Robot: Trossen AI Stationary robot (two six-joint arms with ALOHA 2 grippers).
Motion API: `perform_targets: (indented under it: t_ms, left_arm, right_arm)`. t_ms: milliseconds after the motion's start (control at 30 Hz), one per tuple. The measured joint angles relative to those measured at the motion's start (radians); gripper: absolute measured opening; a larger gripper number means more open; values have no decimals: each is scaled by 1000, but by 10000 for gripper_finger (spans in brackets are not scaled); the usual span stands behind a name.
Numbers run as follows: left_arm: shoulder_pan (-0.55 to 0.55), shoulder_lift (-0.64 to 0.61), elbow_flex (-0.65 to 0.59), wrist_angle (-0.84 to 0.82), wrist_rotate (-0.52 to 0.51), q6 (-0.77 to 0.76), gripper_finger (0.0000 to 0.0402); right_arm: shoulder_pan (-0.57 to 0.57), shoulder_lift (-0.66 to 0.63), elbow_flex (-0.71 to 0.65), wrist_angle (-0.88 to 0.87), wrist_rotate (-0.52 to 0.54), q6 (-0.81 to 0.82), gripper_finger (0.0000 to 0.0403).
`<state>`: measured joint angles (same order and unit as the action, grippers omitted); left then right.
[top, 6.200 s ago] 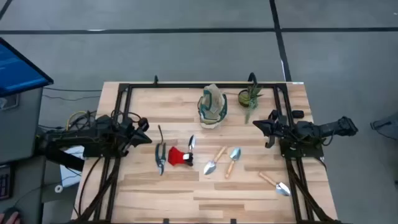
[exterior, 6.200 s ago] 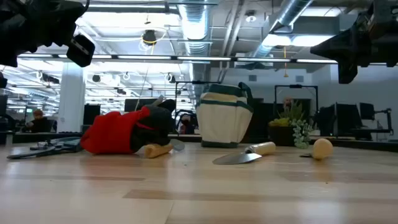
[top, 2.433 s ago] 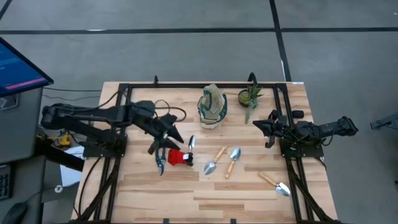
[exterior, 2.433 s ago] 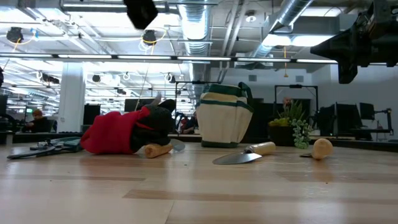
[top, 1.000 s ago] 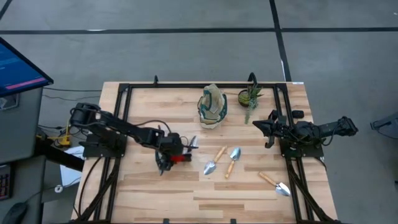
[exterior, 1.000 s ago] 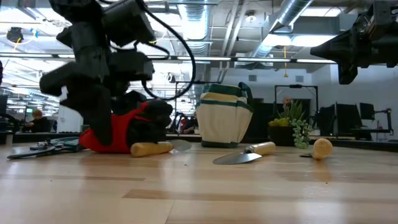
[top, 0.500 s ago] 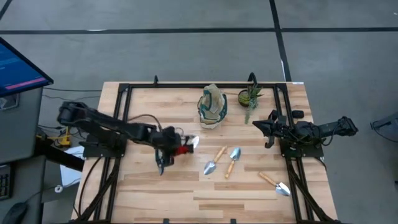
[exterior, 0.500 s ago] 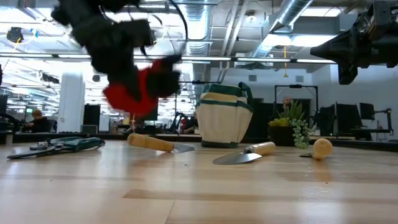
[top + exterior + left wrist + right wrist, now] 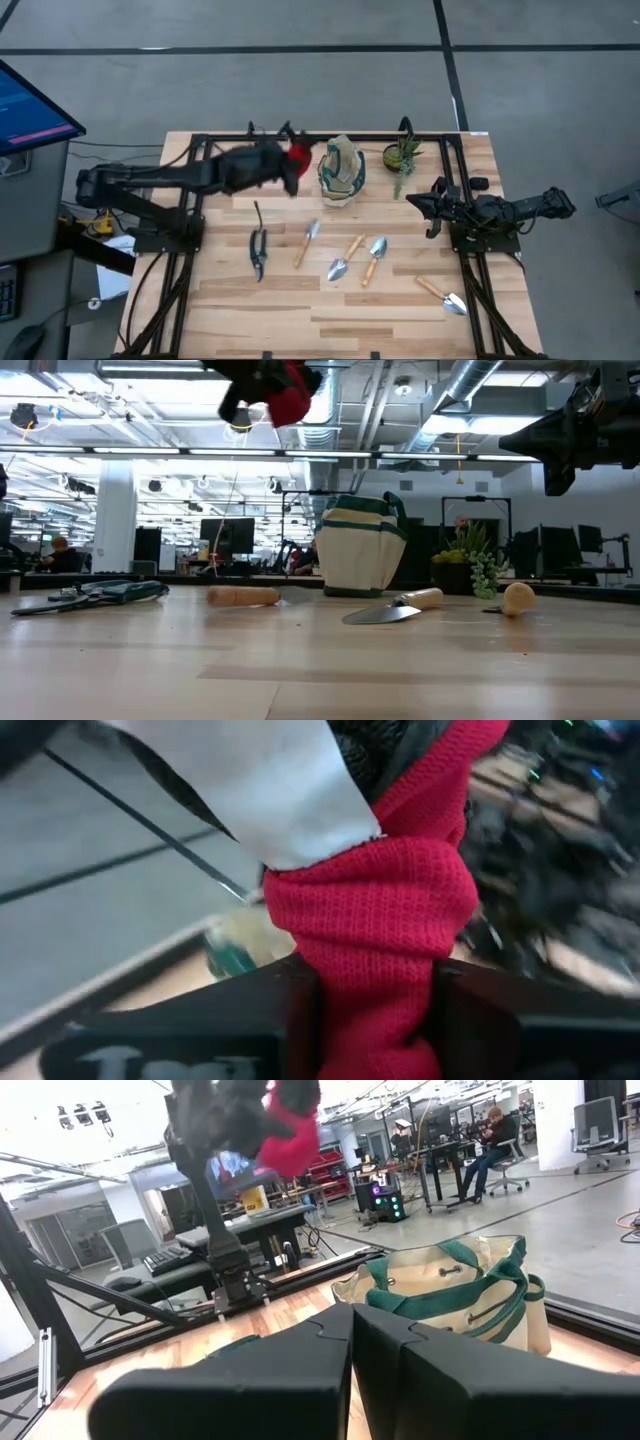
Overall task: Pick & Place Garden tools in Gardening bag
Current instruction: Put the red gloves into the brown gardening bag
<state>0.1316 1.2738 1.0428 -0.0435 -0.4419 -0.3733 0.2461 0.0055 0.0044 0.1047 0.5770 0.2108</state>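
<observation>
gripping a red knitted piece (image 9: 385, 910), the left gripper (image 9: 290, 163) has its jaws pinching the cloth, lifted above the rear of the worktop (image 9: 330, 305) just beside the gardening bag (image 9: 342, 170); in the low view the red bundle (image 9: 288, 392) hangs high over the wood. partial pale lettering shows on the left gripper's dark body in its wrist view, too cut off to read. the right gripper (image 9: 435, 206) rests at the right side of the worktop, its jaws pressed together, holding nothing. four silver-headed trowels with light wooden handles lie on the worktop: one (image 9: 306, 243) near the middle, two (image 9: 345, 258) (image 9: 373, 258) side by side just to its right, and one (image 9: 442, 293) well apart near the front right. one pair of dark-handled pruning shears (image 9: 258, 243) lies left of the trowels. the one cream and green bag stands upright at the rear centre, with one small potted plant (image 9: 401, 160) near it on its right. a person sits on a chair in the room beyond, seen in the right wrist view
</observation>
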Motion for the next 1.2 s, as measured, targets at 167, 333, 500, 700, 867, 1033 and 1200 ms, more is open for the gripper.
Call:
perform_targets:
  t_ms: [167, 333, 500, 700, 867, 1033, 1200]
  left_arm:
    - [25, 146, 113, 95, 5, 19, 53]
    - [16, 312, 209, 101, 8, 45, 53]
    - [5, 425, 247, 119, -50, 54, 53]
    - [5, 485, 248, 181, -58, 35, 53]
    - [18, 513, 247, 179, -52, 28, 59]
    - [35, 511, 247, 184, -38, 21, 113]
    - [54, 511, 247, 188, 80, 17, 193]
  right_arm:
    - [0, 0, 0, 1, 0, 0, 0]
    - [0, 0, 0, 0, 0, 0, 0]
    - [0, 0, 0, 0, 0, 0, 0]
    - [0, 0, 0, 0, 0, 0, 0]
    - [0, 0, 0, 0, 0, 0, 0]
    - [0, 0, 0, 0, 0, 0, 0]
    - [0, 0, 0, 0, 0, 0, 0]
